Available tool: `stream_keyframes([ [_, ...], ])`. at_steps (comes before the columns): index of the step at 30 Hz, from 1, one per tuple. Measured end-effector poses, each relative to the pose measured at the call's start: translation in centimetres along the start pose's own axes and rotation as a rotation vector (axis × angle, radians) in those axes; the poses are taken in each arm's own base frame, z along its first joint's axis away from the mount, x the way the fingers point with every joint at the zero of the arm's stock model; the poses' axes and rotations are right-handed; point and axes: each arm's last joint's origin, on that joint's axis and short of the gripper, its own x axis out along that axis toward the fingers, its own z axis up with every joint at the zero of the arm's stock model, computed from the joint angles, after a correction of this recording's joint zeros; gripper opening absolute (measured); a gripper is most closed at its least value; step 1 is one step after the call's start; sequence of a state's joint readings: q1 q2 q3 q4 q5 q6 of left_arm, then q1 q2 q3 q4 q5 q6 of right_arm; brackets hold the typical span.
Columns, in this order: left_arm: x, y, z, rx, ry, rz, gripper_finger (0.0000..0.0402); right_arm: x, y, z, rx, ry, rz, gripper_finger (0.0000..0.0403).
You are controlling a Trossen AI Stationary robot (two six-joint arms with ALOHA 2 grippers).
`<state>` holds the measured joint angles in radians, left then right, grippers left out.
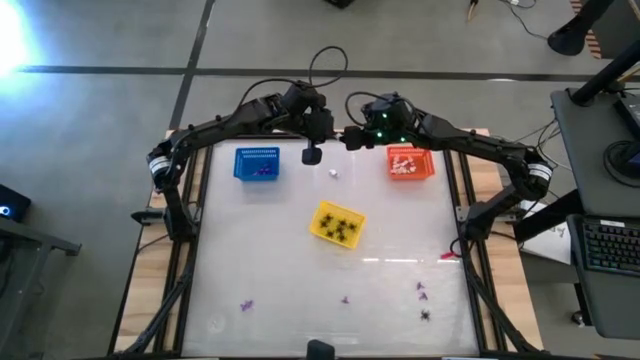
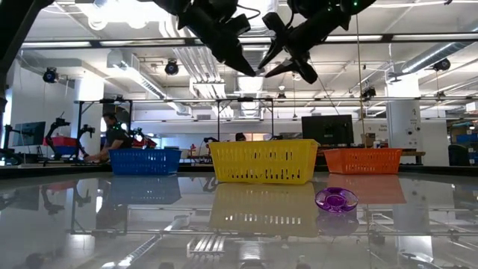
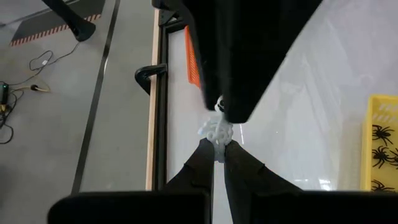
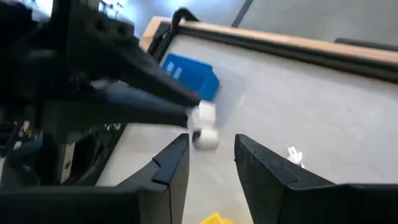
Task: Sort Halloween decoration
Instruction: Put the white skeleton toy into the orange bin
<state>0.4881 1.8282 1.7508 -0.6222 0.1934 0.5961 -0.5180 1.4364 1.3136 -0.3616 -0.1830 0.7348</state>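
Note:
High above the table's far middle, my left gripper is shut on a small white decoration piece. My right gripper faces it from the right, open, one finger on either side of that piece; whether they touch it does not show. Another white piece lies on the table below. Black spiders fill the yellow basket, white bits the orange basket, purple bits the blue basket. Purple bits and a spider lie near the front edge. My left gripper pinches the white piece's near end between its two fingertips. The fingers slant downward from the table's left. The piece sticks out beyond the fingertips and is lifted clear, high above the table.
A purple ring-like piece lies close to the front edge. The three baskets stand in the far half of the table; the middle between them and the near scattered bits is bare. Beyond the table are a desk, a keyboard and people at a distance.

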Motion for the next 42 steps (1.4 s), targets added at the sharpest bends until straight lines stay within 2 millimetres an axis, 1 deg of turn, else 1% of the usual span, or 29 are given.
stream_keyframes([
  [5,0.02,0.01,0.01,0.001,-0.002,0.001,0.0,0.03,0.28,0.38,0.004,-0.043,0.037,0.0105],
  [9,0.02,0.01,0.02,0.001,-0.003,0.0,0.0,0.25,0.2,0.28,0.017,-0.035,0.034,0.01],
  [19,0.05,0.01,0.0,0.001,-0.002,-0.001,0.0,0.31,0.07,-0.13,0.024,-0.001,0.015,0.0099],
  [29,0.06,0.03,-0.02,0.0,-0.001,0.0,0.0,0.32,0.03,-0.12,0.016,-0.006,0.009,0.0095],
  [31,0.06,0.03,-0.02,0.0,-0.001,0.0,0.0,0.32,0.03,-0.11,0.01,-0.006,0.009,0.0084],
  [36,0.06,0.05,-0.04,0.0,0.002,0.003,0.0,0.32,0.07,0.01,0.004,-0.029,0.003,0.0026],
  [38,0.06,0.05,-0.04,0.0,0.002,0.003,0.0,0.32,0.06,0.02,0.003,-0.031,0.001,0.0019],
  [42,0.06,0.05,-0.04,0.0,0.002,0.003,0.0,0.32,0.07,0.03,0.003,-0.032,0.0,0.0021],
])
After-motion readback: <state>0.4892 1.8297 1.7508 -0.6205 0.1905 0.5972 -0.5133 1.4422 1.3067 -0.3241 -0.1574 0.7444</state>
